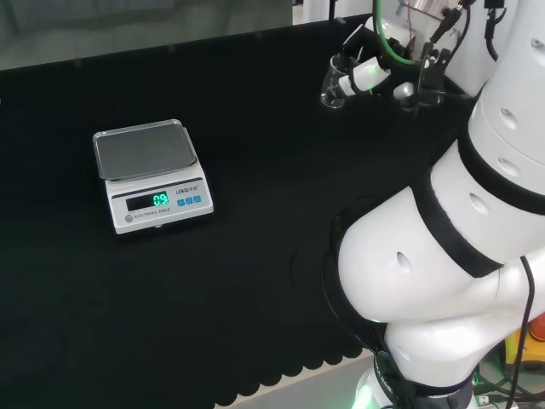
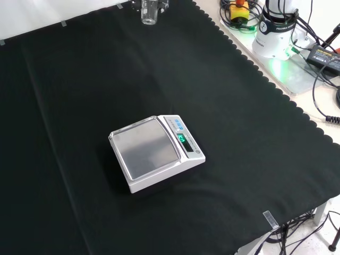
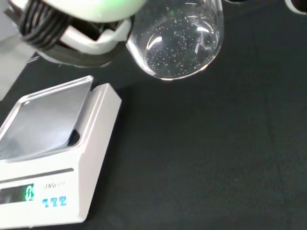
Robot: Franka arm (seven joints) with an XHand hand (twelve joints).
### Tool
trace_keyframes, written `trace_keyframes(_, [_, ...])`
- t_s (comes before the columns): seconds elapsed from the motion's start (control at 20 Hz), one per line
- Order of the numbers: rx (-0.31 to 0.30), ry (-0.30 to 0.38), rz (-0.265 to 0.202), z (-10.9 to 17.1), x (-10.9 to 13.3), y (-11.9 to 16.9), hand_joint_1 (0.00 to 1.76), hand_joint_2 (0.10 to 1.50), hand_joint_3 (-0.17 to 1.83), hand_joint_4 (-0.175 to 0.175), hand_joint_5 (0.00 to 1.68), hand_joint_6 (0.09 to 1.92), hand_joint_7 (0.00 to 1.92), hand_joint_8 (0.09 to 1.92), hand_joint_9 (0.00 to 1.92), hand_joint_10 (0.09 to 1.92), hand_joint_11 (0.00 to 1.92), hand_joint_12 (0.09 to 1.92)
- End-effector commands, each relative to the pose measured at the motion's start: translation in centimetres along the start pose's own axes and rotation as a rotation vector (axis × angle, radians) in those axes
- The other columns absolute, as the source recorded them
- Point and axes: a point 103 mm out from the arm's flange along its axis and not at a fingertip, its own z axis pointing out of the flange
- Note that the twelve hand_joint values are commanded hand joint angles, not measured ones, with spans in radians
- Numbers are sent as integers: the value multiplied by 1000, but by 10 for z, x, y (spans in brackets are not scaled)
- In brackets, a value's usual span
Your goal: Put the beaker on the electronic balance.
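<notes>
Beaker (image 2: 150,13) upright (mouth up)

Beaker (image 2: 150,13) cut off by the front view's top edge, its rim cropped in the wrist view, fingers (image 1: 362,75) partly behind the arm's cables, scale (image 3: 53,153) clipped at the wrist view's edge.

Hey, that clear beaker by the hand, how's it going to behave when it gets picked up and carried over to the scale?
The beaker looks clear and smooth-walled, so it may be slippery in the hand and probably breakable if dropped. It appears empty, so likely light. The scale has a flat metal pan, where it should stand steady if set down upright.
</notes>
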Motion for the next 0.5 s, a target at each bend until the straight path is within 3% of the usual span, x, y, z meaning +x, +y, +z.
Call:
trace_keyframes(0.05, [-9,-6,140,0,41,9,1205,587,759,-175,1330,613,1706,383,1885,242,1617,659])
trace_keyframes(0.5, [15,-86,112,1,72,32,1205,585,762,-175,1330,615,1708,380,1885,246,1616,660])
